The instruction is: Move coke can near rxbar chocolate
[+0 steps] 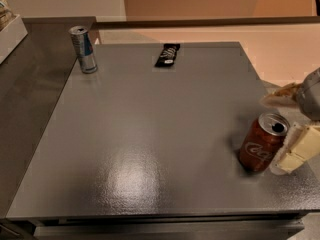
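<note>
The coke can [261, 144], red with white script and an open silver top, stands upright near the right edge of the grey table [150, 134]. My gripper [280, 130] comes in from the right edge, open. One pale finger [279, 96] is just behind the can and the other finger [296, 148] lies against its right side. The rxbar chocolate [167, 55], a flat black bar with white markings, lies at the far middle of the table, well away from the can.
A slim blue-and-silver can [83, 49] stands upright at the far left corner of the table. A white tray [10, 33] sits on the dark counter at far left. A low ledge [210, 22] runs behind the table.
</note>
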